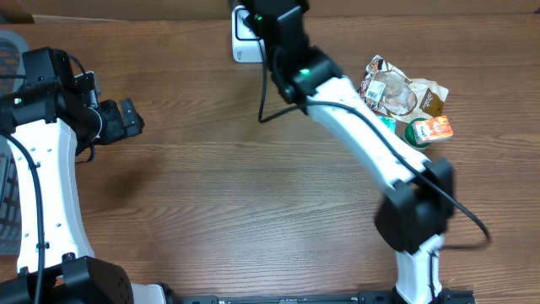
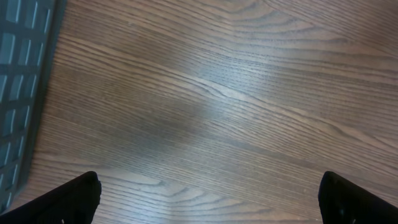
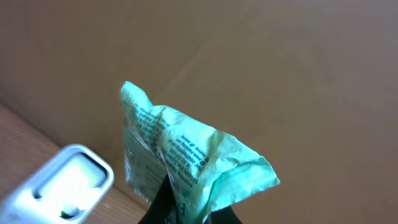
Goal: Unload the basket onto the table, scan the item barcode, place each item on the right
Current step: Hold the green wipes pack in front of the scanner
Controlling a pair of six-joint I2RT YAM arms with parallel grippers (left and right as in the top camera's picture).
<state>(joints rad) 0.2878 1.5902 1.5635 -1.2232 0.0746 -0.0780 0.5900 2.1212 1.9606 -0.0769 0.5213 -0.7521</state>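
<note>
Wood-grain bench (image 1: 253, 194) fills most of what we see, and its broad middle is open room between the two arms, running from the front edge to the brown wall (image 3: 280, 62) at the back. We see the right arm (image 1: 363, 127) stretch diagonally from the front right corner up to the back edge, cutting across the right half of that room. The left arm (image 1: 42, 194) stands at the left side, just beside a grey crate (image 1: 7, 169) that lines the left edge. To the right of the right arm, near the back, we find a pile of packets (image 1: 405, 93), well apart from the left arm. A white scanner (image 1: 243, 38) sits at the back edge by the wall, with the right wrist above it. We see the left tool (image 1: 126, 118) spread wide over bare wood, gripping nothing. The right tool (image 3: 186, 211) is clamped on a crumpled green packet (image 3: 186, 162), holding it upright in front of the wall, above and to the right of the scanner. Fine print covers the side of the packet facing us; we cannot make out a barcode.
</note>
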